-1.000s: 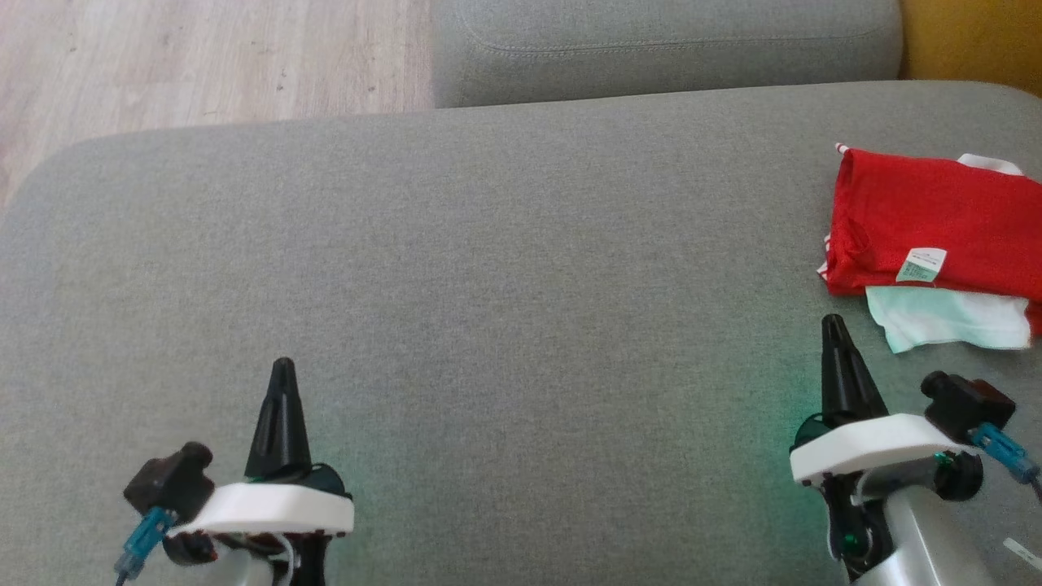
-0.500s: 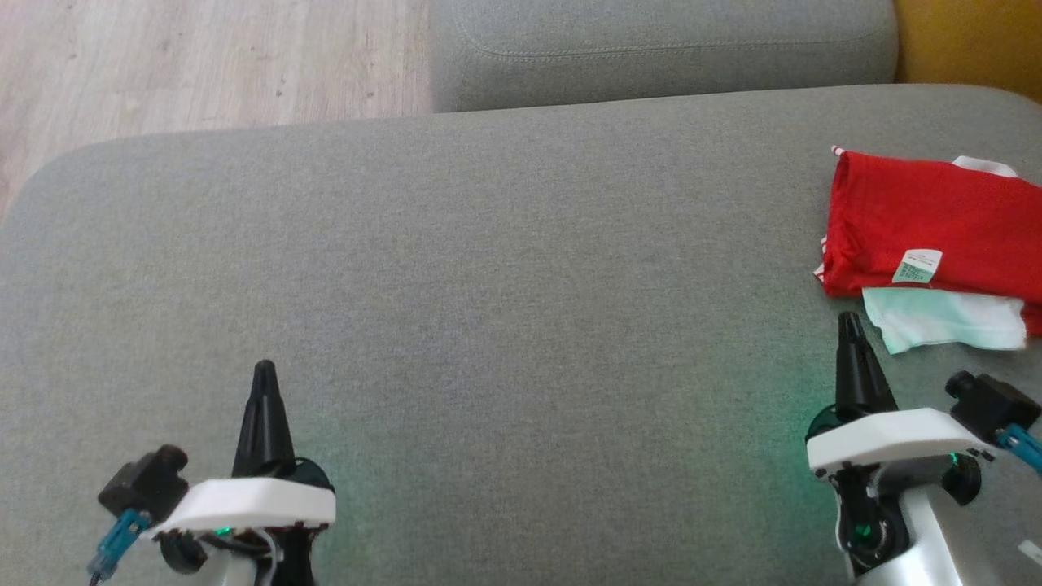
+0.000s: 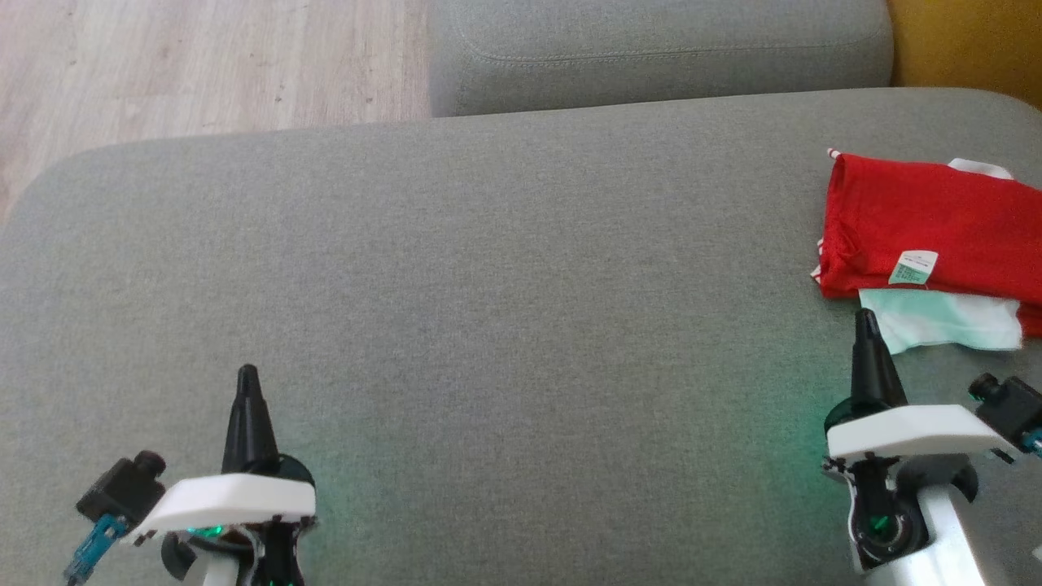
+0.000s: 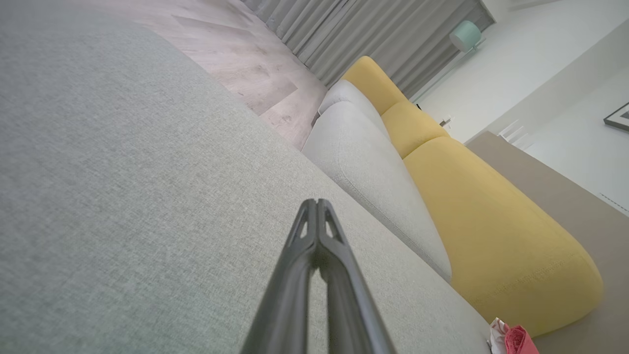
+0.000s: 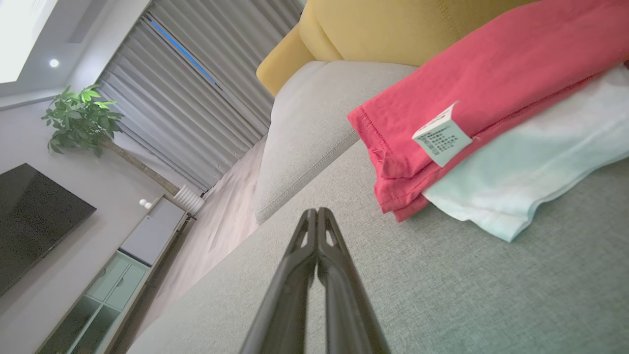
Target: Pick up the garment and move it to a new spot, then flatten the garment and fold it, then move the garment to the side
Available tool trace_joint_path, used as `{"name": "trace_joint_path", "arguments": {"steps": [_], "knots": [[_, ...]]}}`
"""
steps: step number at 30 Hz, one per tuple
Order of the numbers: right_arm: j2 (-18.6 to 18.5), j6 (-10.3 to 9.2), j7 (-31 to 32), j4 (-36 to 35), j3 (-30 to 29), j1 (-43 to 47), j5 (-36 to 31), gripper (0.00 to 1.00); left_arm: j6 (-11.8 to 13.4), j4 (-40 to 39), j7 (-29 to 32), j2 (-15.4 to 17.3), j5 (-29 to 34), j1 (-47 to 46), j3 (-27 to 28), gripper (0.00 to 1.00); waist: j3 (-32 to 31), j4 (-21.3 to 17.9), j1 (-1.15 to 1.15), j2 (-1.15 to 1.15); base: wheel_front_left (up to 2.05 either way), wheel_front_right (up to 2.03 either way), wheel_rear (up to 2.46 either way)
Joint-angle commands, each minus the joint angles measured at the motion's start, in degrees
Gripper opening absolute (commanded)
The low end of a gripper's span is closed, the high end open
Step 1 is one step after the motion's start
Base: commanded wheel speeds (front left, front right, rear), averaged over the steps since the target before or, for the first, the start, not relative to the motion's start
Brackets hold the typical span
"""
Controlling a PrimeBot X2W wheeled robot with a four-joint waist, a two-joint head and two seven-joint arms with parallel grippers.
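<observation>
On the grey woven sofa cushion (image 3: pixel 488 285), far right, lies the folded garment (image 3: pixel 928 220): red knit over a pale mint layer. The right tool (image 3: pixel 866 319), pressed fully together and empty, points just beside the pale corner. The left tool (image 3: pixel 247 374), equally closed and empty, is well apart. The right wrist view adds the stitched hem and a white care label (image 5: pixel 441 135); the left wrist view adds a rounded yellow backrest (image 4: pixel 491 221).

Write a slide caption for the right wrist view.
Shut right tool points across a grey cushion; nearby, a folded red garment with a white label lies on pale cloth.
</observation>
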Motion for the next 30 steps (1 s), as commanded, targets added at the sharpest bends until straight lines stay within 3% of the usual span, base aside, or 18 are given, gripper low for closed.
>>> {"name": "trace_joint_path", "arguments": {"steps": [1, 30], "knots": [[-0.2, -0.02, 0.5, -2.2, -0.1, -1.1, 1.8, 0.00, -0.1, -2.0, 0.4, 0.2, -1.6, -2.1, 1.4, 0.00, -0.1, 0.0, 0.00, 0.00, 0.00, 0.00, 0.00], [-0.2, -0.03, 5.3, -4.8, -2.2, 0.2, 19.6, 0.00, -0.2, -2.8, 5.4, 0.3, -17.3, -1.8, 4.7, 0.00, -1.0, -0.4, 0.00, 0.00, 0.00, 0.00, 0.00]]}}
